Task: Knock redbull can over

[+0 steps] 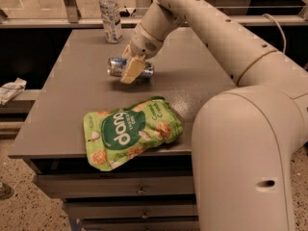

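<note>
The redbull can (115, 66), silver and blue, is sideways between my gripper's fingers, just above the grey table (202, 71), near the middle, its top pointing left. My gripper (133, 69), with cream-coloured tips, is around the can's middle and hides part of it. I cannot tell whether it touches the can. The arm reaches in from the upper right.
A clear water bottle with a white cap (110, 14) stands upright at the table's back edge, behind the can. A green snack bag (131, 131) lies flat near the front edge. A white crumpled thing (11, 89) lies on a ledge at the left. Drawers sit below the tabletop.
</note>
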{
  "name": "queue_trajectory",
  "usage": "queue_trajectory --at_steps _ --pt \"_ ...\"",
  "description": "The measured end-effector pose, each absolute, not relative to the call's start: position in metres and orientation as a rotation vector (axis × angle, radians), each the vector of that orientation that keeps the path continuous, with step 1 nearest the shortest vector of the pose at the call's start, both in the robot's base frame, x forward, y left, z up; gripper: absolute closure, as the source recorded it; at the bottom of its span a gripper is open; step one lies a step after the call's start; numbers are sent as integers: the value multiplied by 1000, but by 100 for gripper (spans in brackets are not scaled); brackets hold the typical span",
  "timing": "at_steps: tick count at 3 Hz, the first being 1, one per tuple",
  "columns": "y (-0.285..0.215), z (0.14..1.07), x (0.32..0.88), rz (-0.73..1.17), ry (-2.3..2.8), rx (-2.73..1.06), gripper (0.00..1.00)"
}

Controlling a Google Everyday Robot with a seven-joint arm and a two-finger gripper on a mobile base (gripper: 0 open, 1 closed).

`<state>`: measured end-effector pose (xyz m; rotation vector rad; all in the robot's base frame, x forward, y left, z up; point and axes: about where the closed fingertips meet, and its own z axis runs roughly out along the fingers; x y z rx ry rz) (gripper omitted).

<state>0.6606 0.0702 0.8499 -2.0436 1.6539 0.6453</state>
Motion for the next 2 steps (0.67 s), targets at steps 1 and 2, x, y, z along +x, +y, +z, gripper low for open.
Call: queue_trajectory --at_steps 1,2 --pt "62 849 643 642 1645 -2166 43" --pt "61 849 637 637 1635 -2220 21"
